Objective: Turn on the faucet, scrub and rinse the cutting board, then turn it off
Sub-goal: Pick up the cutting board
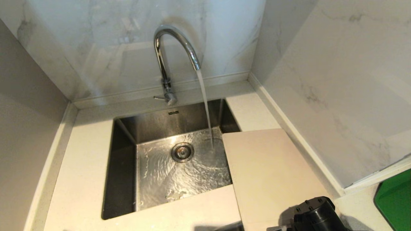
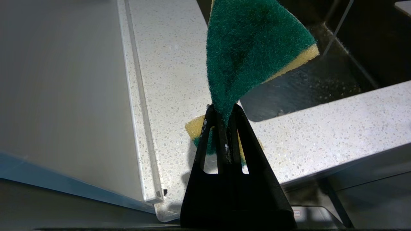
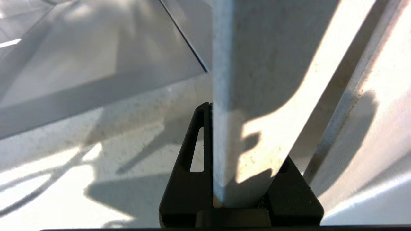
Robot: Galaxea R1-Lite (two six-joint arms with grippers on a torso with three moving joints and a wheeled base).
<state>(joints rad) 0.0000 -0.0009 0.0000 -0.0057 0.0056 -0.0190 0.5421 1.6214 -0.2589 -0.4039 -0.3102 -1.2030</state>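
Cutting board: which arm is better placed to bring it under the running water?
Probably the right: its gripper is clamped on the cutting board beside the sink; the left gripper holds a sponge.

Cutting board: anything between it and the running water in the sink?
Nothing visible. The cutting board lies on the counter at the sink's right rim, its corner overhanging the basin, with the right gripper shut on its edge. The faucet's stream falls just beside that corner; the basin holds only water.

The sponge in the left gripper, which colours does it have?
The sponge has a dark green scouring face on a yellow foam body, best seen in the left wrist view.
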